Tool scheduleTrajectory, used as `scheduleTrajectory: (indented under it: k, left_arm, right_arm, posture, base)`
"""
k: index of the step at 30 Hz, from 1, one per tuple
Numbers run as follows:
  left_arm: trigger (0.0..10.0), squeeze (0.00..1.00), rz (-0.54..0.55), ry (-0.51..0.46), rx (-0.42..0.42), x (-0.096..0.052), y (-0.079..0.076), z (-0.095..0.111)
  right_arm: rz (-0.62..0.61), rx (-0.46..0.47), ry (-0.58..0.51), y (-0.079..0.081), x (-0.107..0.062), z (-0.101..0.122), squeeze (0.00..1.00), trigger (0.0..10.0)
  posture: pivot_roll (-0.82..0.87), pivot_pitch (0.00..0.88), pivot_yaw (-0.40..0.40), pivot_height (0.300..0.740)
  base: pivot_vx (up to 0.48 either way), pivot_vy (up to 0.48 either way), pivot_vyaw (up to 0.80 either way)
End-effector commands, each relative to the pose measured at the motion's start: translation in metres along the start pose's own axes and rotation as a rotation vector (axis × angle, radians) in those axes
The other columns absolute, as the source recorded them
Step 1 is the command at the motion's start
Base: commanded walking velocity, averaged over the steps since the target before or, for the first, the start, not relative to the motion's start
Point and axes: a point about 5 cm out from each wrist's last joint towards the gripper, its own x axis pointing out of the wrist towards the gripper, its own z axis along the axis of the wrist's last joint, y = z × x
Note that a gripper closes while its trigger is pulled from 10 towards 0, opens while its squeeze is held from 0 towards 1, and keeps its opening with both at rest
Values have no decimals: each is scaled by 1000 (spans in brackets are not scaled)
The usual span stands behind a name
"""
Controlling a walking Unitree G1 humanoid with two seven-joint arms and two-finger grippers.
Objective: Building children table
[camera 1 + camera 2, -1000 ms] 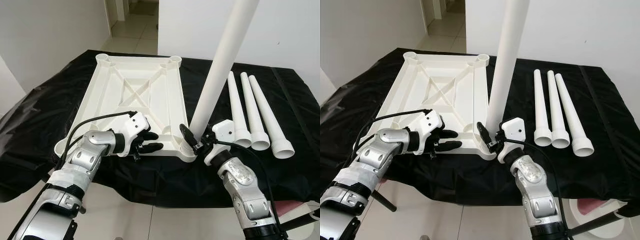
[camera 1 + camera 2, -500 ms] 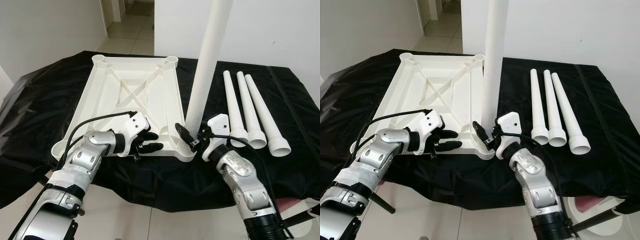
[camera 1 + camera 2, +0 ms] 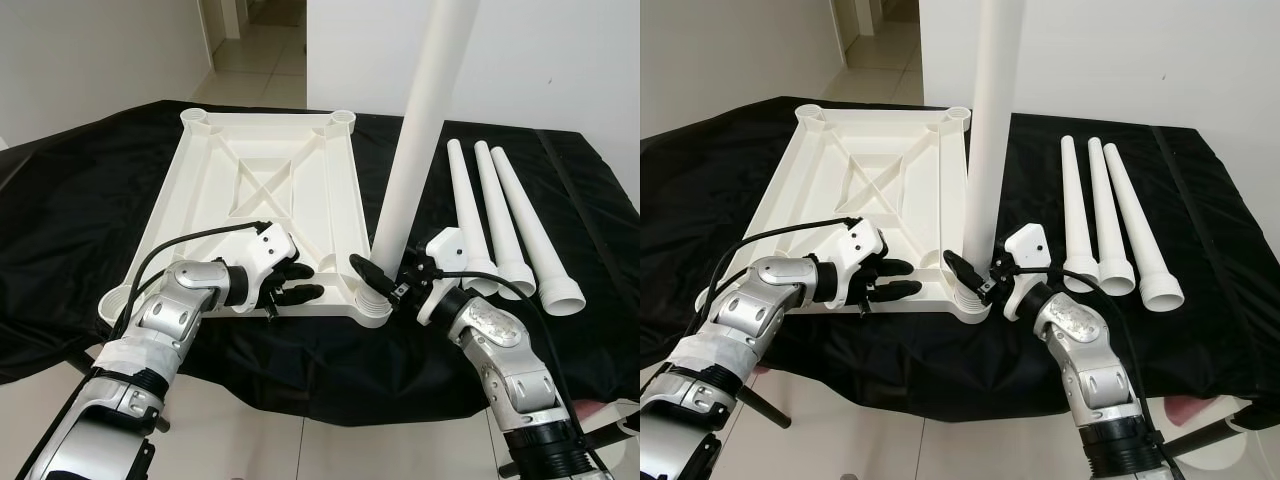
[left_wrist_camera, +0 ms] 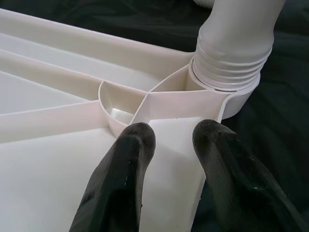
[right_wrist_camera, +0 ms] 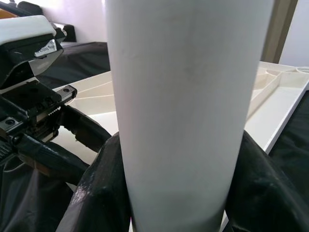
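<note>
— Position of the leg (image 3: 420, 130) against the corner socket (image 3: 376, 303)?
— Planted in it, thick end down. Long axis straight up out of the socket, close to upright; a slight lean not ruled out. Ridged rings visible above the socket's lip in the left wrist view, so judged not yet fully seated.

— Right claw (image 3: 385, 282)?
— Pinching the leg just above the socket, one black finger on each side of the tube. Approaches from the socket's right, level with the tabletop (image 3: 270, 190) and so across the leg's axis.

— Left claw (image 3: 300, 283)?
— To the left of the socket, on the tabletop's near edge. Fingers a little apart, lying over the flat rim and pointing toward the socket. Nothing pinched, as far as can be judged; appears to steady the tabletop.

— Nearer arm for the coming move?
— The right, already on the leg. The left close by but apart from the leg.

— Deciding relation?
— Leg axis against socket axis. Any turning or pressing down likely needs the two in line. Off-line, risk of binding in the ridges or of levering the socket's corner up off the black cloth (image 3: 80, 200).

— Remaining parts?
— Three spare legs (image 3: 510, 225) flat on the cloth, well to the right of the socket, side by side, wide ends toward the robot. Three other corner sockets unfilled.
</note>
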Motion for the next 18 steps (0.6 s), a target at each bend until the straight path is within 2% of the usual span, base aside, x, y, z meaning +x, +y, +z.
scheduleTrajectory:
  k: [1, 5, 10, 13, 18]
  left_arm:
    - [10000, 0, 92, 13, -6, -3, 5, -2]
    - [10000, 0, 97, 13, -8, -3, 5, -2]
    - [10000, 0, 112, 10, -16, -4, 6, -3]
    - [10000, 0, 112, 11, -17, -4, 6, -3]
    - [10000, 0, 118, 11, -21, -5, 7, -4]
  right_arm:
    - [-8, 112, 229, 5, -12, -49, 0, 10000]
    - [-35, 114, 242, 8, -11, -53, 0, 10000]
    - [-157, 110, 248, 27, -11, -65, 0, 10000]
    - [-161, 111, 244, 28, -12, -65, 0, 10000]
    - [-324, 106, 263, 23, -20, -71, 0, 10000]
  posture:
    - [-78, 91, 74, 740]
    - [-75, 91, 70, 740]
    - [-75, 93, 64, 740]
    - [-75, 93, 64, 740]
    - [-81, 96, 63, 740]
  base:
    - [0, 0, 0]
    - [0, 0, 0]
    - [0, 0, 0]
    - [0, 0, 0]
    - [0, 0, 0]
